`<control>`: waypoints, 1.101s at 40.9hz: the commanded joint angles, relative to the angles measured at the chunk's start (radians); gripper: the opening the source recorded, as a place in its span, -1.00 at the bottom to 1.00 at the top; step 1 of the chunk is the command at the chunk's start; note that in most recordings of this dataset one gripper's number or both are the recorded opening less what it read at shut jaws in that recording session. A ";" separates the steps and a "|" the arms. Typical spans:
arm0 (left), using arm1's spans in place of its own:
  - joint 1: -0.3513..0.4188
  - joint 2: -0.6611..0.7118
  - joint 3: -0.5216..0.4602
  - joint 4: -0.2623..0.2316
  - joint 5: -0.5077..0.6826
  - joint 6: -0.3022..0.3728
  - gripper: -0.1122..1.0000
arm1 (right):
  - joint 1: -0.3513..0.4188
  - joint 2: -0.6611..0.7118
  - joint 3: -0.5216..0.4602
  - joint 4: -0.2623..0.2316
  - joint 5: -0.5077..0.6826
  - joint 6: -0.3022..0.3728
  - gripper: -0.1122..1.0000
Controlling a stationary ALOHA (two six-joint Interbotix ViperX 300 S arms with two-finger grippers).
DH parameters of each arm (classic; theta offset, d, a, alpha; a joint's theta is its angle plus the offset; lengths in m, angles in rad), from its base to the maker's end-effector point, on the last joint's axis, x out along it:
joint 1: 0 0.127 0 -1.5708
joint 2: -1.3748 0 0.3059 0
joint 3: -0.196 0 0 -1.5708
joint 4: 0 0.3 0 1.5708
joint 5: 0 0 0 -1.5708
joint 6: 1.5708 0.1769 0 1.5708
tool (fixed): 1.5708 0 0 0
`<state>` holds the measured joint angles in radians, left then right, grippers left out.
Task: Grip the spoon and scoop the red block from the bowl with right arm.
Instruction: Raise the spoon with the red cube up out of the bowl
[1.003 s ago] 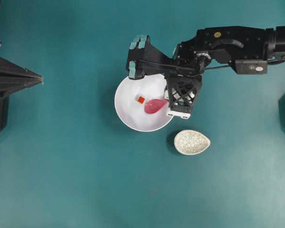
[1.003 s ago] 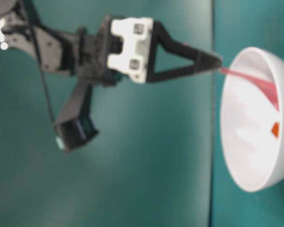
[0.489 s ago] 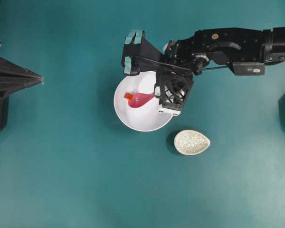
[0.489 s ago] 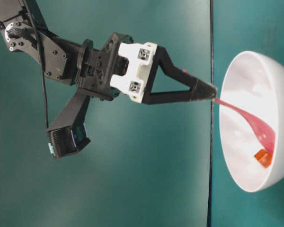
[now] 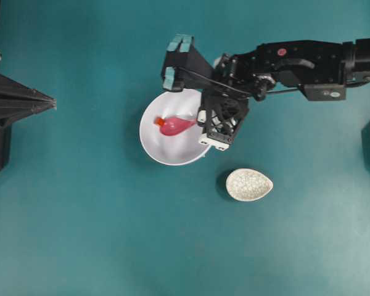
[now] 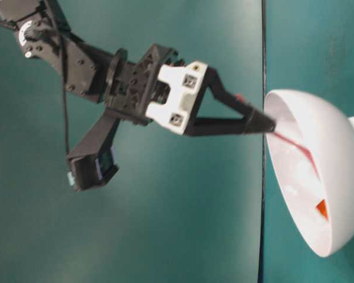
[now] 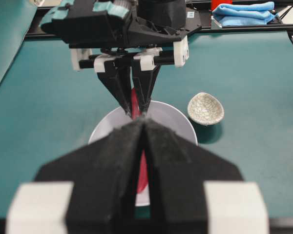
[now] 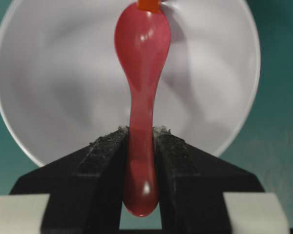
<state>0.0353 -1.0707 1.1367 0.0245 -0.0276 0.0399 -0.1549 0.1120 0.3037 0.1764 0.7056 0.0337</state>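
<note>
Spoon (image 8: 140, 97) is clamped by its handle in the right gripper (image 8: 140, 146), scoop pointing away so it can push along the wall of the white bowl (image 5: 149, 143); the red block (image 8: 148, 5) sits right at the scoop's tip, around 9 o'clock in the bowl from overhead, not in the scoop yet I'd say; bowl looks tipped at table level; left gripper (image 7: 142, 146) parked, pressed closed on nothing; speckled dish (image 5: 249, 184) nearby.

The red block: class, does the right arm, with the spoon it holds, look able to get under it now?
Probably not yet: the red block sits just beyond the spoon tip, against the bowl wall.
</note>
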 commanded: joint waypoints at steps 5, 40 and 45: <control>0.003 0.009 -0.025 0.003 -0.011 0.000 -0.80 | 0.023 -0.077 0.061 0.000 -0.097 0.037 -0.37; 0.003 0.009 -0.021 0.003 0.011 -0.011 -0.80 | 0.110 -0.255 0.434 0.014 -0.621 0.141 -0.37; 0.003 0.009 -0.023 0.002 0.011 -0.017 -0.80 | 0.112 -0.307 0.494 0.014 -0.703 0.161 -0.37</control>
<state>0.0353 -1.0707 1.1367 0.0261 -0.0138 0.0261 -0.0476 -0.1396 0.7823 0.1871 0.0537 0.1887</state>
